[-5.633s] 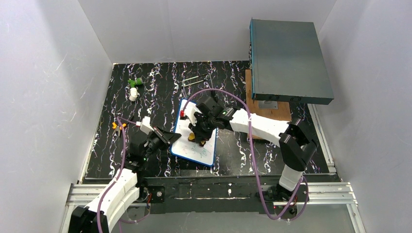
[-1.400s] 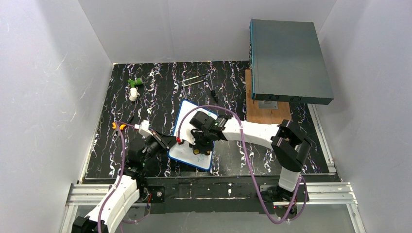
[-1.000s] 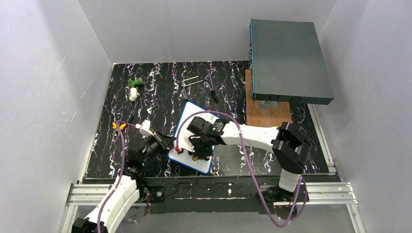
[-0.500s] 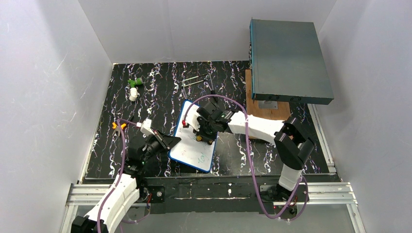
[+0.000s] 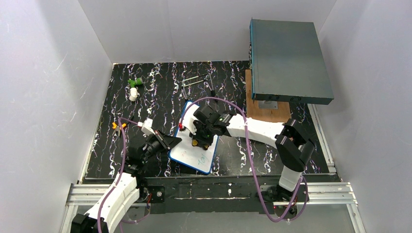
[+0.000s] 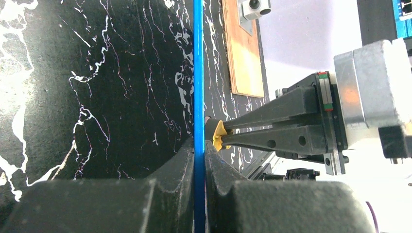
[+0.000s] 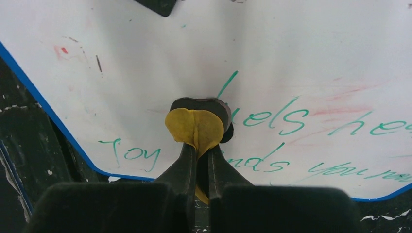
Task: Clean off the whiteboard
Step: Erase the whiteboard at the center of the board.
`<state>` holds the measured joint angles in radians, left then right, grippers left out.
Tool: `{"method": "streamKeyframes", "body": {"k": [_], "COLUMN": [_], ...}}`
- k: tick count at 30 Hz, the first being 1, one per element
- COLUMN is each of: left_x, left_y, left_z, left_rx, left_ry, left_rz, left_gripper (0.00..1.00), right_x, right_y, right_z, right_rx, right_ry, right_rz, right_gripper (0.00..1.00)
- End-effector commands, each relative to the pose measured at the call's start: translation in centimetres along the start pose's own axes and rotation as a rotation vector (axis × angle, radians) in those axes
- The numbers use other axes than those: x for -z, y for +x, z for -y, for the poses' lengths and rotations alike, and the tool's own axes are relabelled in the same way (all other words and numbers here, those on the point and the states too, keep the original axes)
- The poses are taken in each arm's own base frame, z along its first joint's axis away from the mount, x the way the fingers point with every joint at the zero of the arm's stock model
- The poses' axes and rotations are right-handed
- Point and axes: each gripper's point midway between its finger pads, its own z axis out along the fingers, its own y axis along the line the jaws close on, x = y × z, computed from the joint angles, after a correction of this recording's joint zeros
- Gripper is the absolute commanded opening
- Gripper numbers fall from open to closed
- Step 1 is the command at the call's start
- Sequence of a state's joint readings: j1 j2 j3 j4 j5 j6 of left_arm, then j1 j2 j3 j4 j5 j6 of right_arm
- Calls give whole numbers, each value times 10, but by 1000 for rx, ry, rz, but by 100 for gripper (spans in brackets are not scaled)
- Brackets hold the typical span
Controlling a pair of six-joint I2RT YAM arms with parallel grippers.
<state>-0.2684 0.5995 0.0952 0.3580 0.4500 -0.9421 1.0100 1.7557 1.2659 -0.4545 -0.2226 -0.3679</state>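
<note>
The whiteboard (image 5: 193, 154), white with a blue frame, lies tilted on the black table. My left gripper (image 5: 171, 142) is shut on its left edge; in the left wrist view the blue frame (image 6: 197, 73) runs straight between the left gripper (image 6: 197, 155) jaws. My right gripper (image 5: 198, 141) is shut on a yellow cloth (image 7: 195, 127) and presses it onto the board's middle. In the right wrist view the whiteboard (image 7: 291, 58) carries green handwriting (image 7: 272, 119) and faint red smudges (image 7: 340, 109) around the right gripper (image 7: 198, 150). The cloth (image 6: 218, 136) also shows in the left wrist view.
A large grey-teal box (image 5: 289, 58) stands on a wooden board (image 5: 265, 110) at the back right. A green and white object (image 5: 133, 87), metal rods (image 5: 196, 80), a black tool (image 5: 213, 92) and a small orange piece (image 5: 116, 125) lie on the table. White walls enclose it.
The right gripper slid the cloth from the board's near end to its middle, then back a little toward the near end. The left gripper has kept its hold on the edge.
</note>
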Motion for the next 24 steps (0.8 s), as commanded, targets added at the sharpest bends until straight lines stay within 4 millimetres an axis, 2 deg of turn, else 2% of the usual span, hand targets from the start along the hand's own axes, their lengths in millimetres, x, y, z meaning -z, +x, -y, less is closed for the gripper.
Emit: {"method": "streamKeyframes", "body": {"k": [1, 5, 8, 11, 13, 16, 18, 20, 24], "left_x": [3, 3, 3, 3, 2, 3, 3, 3, 4], "left_y": [-11, -11, -11, -12, -12, -12, -11, -10, -8], "left_z": [35, 36, 35, 37, 37, 37, 37, 37, 37], "left_rx": [-57, -58, -59, -59, -60, -60, -58, -59, -59], "left_ry": [109, 112, 113, 116, 117, 118, 120, 122, 125], "left_rz": [7, 7, 7, 5, 4, 2, -1, -4, -9], "left_gripper": [0, 0, 0, 0, 0, 0, 0, 0, 0], "right_x": [8, 13, 14, 8, 5, 4, 5, 6, 5], "right_y": [-27, -18, -17, -13, -14, -21, -29, -37, -40], "right_z": [35, 55, 52, 27, 1, -34, -47, -43, 5], "right_rx": [-76, -132, -123, -79, -14, 74, 94, 68, -36], "right_ry": [157, 202, 175, 39, -55, -157, -180, -150, 67], "right_rz": [92, 88, 86, 65, 55, 57, 71, 84, 94], "right_gripper": [1, 1, 1, 1, 1, 1, 1, 1, 1]}}
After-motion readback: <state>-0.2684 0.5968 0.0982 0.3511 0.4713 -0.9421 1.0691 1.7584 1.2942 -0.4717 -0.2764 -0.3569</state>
